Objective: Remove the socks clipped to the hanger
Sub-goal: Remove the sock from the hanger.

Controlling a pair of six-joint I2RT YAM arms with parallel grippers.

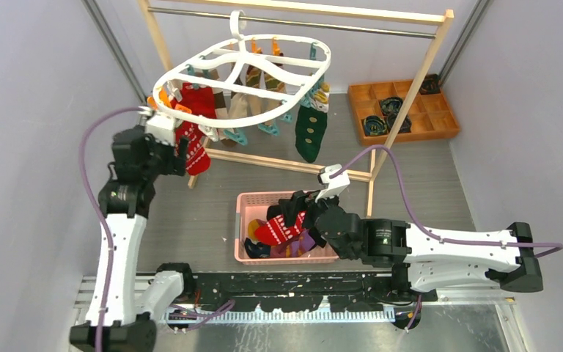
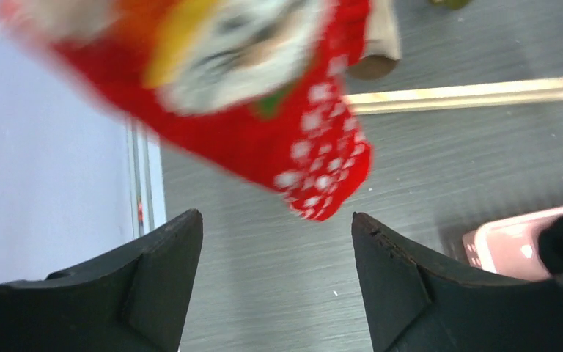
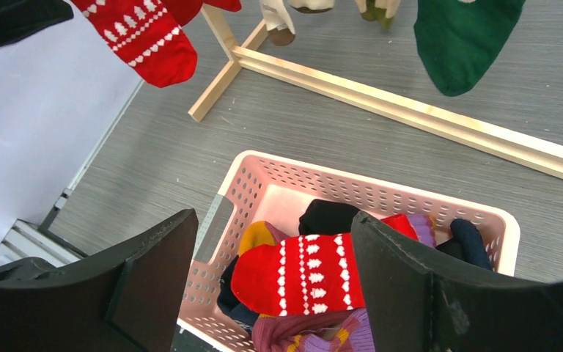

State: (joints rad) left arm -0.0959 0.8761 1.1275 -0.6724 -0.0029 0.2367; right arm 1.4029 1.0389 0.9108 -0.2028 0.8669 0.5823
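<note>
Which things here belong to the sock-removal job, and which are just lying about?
Job: hanger; clipped red sock; clipped green sock; basket holding loose socks; left end effector; right end effector.
Lying about: wooden rack; orange tray.

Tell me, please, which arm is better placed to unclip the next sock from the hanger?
Left. The left end effector, open, sits right beside the red patterned sock hanging at the left edge of the hanger. The right end effector, also open, hovers over the pink basket, away from every clipped sock.
</note>
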